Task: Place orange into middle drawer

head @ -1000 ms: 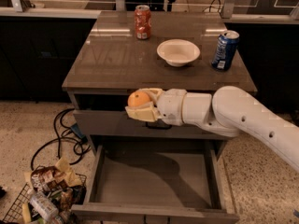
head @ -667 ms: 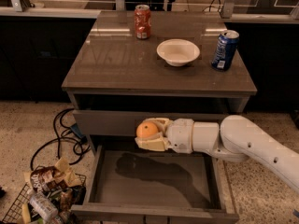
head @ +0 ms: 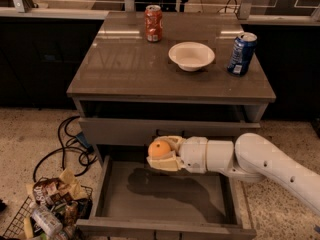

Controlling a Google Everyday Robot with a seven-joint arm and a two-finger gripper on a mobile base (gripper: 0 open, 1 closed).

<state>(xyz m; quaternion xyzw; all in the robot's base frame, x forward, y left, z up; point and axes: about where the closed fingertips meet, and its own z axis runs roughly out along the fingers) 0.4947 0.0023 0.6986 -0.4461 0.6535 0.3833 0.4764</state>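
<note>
Holding the orange (head: 159,148) in clenched jaws, the gripper (head: 161,155) hangs above the rear part of the middle drawer (head: 150,204), just in front of the drawer front (head: 120,130) directly above that drawer. We see the middle drawer pulled out, with the orange clear of its floor and walls. We judge pickup and transport as done. 2 steps remain: lowering the orange toward the floor of the middle drawer, then releasing it there.
</note>
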